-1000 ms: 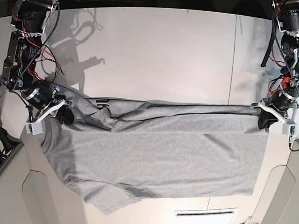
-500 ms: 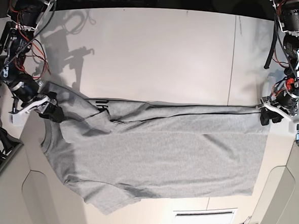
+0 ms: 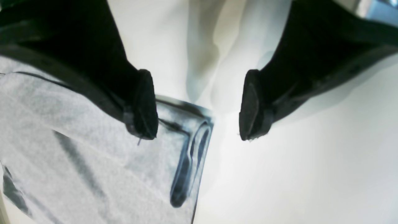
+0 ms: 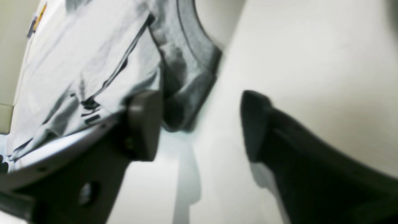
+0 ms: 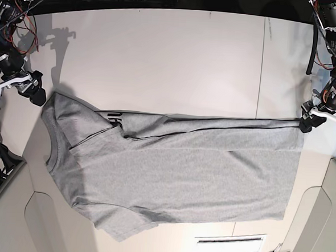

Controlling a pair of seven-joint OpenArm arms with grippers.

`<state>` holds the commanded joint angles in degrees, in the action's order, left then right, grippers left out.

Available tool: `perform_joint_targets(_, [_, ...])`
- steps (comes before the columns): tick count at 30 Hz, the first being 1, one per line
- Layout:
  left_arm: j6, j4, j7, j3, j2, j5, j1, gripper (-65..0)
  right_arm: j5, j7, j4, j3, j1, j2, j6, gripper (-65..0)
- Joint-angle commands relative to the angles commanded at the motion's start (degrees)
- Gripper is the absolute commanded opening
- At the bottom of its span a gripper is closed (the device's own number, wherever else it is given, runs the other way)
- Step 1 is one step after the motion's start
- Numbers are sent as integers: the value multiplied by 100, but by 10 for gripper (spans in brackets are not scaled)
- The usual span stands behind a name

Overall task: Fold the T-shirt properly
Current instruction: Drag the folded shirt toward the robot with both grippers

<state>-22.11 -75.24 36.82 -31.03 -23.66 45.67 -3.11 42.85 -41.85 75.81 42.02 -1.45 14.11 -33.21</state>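
Lying flat across the middle of the white table (image 5: pixel 178 58), the T-shirt (image 5: pixel 176 172) spreads from near the left gripper to near the right gripper in the base view. The left wrist view shows the left gripper (image 3: pixel 197 105), jaws apart, at the shirt's corner. The right wrist view shows the right gripper (image 4: pixel 200 124), jaws apart, beside a grey sleeve (image 4: pixel 189 62).
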Motion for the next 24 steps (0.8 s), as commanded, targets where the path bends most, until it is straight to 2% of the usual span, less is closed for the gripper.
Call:
perform_joint_targets(4, [0, 28, -33, 31, 168, -26, -7, -211, 2, 46, -9, -39, 2, -55, 0, -238])
perform_joint_targets(12, [9, 70, -367, 339, 282, -144, -2, -211, -107, 299, -9, -483, 17, -435, 46, -238])
perform_joint_targets(15, [170, 221, -472, 339, 367, -286, 26, -211, -245, 350, -20, -505, 109, -564, 98, -238])
perform_joint_targets(24, [129, 535, -645, 339, 385, -278, 42, -212, -321, 498, -610, -535, 446, -573, 98, -238])
